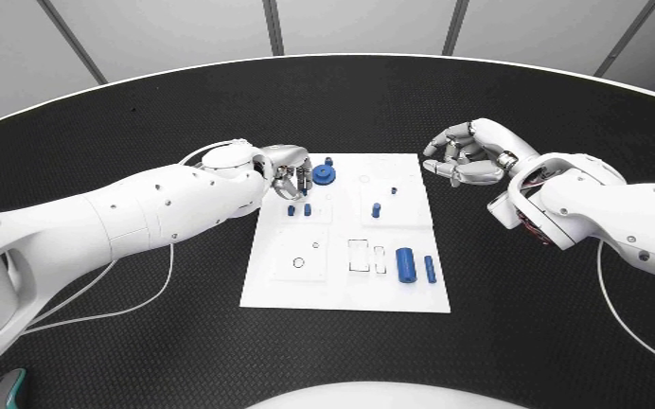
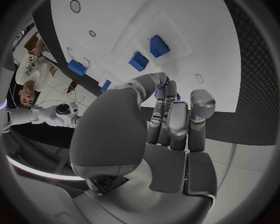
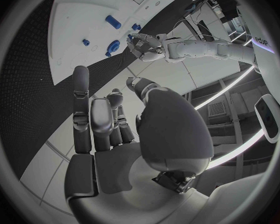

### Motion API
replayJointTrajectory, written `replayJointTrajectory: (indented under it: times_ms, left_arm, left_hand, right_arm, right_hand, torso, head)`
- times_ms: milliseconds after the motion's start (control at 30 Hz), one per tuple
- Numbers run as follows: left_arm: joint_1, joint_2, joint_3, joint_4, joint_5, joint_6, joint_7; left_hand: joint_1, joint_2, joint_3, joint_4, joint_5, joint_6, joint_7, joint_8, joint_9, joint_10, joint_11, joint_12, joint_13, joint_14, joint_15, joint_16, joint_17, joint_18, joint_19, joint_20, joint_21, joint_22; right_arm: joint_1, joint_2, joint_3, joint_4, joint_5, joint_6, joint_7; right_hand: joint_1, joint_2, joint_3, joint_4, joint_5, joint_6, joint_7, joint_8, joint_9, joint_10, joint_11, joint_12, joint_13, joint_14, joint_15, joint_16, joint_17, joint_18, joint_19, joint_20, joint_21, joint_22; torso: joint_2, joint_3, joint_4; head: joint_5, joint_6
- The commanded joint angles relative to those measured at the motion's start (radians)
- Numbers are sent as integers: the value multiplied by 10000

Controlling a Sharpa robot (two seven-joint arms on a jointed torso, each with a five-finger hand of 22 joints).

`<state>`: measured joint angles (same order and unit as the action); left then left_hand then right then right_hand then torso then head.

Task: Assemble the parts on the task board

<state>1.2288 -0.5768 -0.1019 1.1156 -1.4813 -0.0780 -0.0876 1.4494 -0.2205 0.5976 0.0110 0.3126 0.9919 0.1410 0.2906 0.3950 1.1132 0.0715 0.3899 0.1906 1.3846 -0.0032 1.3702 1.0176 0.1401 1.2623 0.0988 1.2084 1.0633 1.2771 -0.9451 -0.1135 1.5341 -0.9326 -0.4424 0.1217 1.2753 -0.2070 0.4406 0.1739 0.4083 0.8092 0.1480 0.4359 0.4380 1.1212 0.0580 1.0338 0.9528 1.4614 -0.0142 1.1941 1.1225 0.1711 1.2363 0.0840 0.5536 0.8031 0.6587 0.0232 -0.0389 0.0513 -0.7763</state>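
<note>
The white task board (image 1: 342,286) lies mid-table. My left hand (image 1: 284,174) hovers at its far left corner, fingers drawn together beside a blue round part (image 1: 324,174). In the left wrist view a bit of that blue part (image 2: 165,80) shows behind the fingertips (image 2: 171,92); whether they grip it I cannot tell. Small blue pegs (image 1: 299,209) and another peg (image 1: 376,209) stand mid-board. A blue cylinder (image 1: 405,265) and a thin blue rod (image 1: 430,269) lie at the near right. My right hand (image 1: 464,153) hangs off the board's far right corner, loosely curled and holding nothing.
Black ribbed table (image 1: 150,333) surrounds the board on all sides. Outlined recesses and holes (image 1: 358,254) mark the board's near half. A white cable (image 1: 164,286) trails under my left arm. The right wrist view shows the board (image 3: 77,20) and my left hand (image 3: 143,42).
</note>
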Motion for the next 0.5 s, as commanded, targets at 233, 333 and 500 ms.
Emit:
replayJointTrajectory:
  times_ms: [233, 333, 500]
  left_arm:
    - [0, 25, 0, -32, 2, 131, -41]
    - [-1, 24, 0, -49, 2, 173, -77]
    - [-1, 19, 0, -71, 2, 225, -128]
  left_hand:
    - [-122, -10, -2, -46, -59, 67, 24, -47, -17, 58, 13, -85, 17, 60, 18, 38, -16, -195, 41, -3, 25, -23]
    - [-139, -11, -9, -41, -70, 67, 23, -55, -20, 59, 12, -100, 18, 58, 20, 35, -23, -195, 36, -2, 22, -25]
    - [-141, -11, -10, -41, -71, 66, 23, -56, -20, 59, 12, -102, 18, 59, 20, 36, -19, -195, 34, -2, 21, -26]
  right_arm:
    - [0, -7, 0, 0, 0, 1, -2]
    - [0, -11, 0, -2, 0, 2, -4]
    - [0, -8, 0, -7, 0, 2, -4]
  right_hand:
    - [60, -7, 59, -10, 40, -71, 1, 38, -15, -23, 24, -13, 11, 4, -29, -69, -5, 59, -49, 17, -30, -2]
    - [60, -7, 59, -10, 40, -71, 1, 38, -15, -23, 24, -13, 11, 4, -29, -69, -5, 59, -49, 17, -30, -2]
    - [60, -7, 59, -10, 40, -71, 1, 38, -15, -23, 24, -13, 11, 4, -29, -69, -5, 59, -49, 17, -30, -2]
  torso:
    - [-3, 4, -6]
    - [-3, 2, 0]
    - [-4, 0, 2]
  head:
    - [-15, -16]
    - [-17, -22]
    - [-23, -20]
